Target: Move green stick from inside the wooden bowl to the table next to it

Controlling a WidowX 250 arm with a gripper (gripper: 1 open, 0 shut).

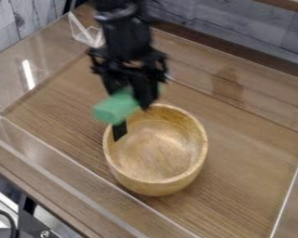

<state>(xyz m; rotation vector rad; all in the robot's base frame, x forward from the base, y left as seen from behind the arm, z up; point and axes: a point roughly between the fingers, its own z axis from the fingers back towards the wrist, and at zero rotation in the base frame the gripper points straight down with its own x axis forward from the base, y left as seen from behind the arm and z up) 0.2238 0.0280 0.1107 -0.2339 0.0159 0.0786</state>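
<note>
My gripper [131, 95] points down and is shut on the green stick [113, 109], a bright green block that juts out to the lower left from between the black fingers. The stick hangs in the air over the left rim of the wooden bowl [164, 179], just outside its hollow. The bowl sits on the brown table [245, 102] and holds nothing that I can see. A small black tag [118, 131] shows on its inner left wall. The arm hides the table directly behind the gripper.
Low clear acrylic walls [46, 153] edge the table at the front, left and right. Bare wood-grain surface lies left of the bowl and behind it. A clear fitting [89, 35] stands at the back beside the arm.
</note>
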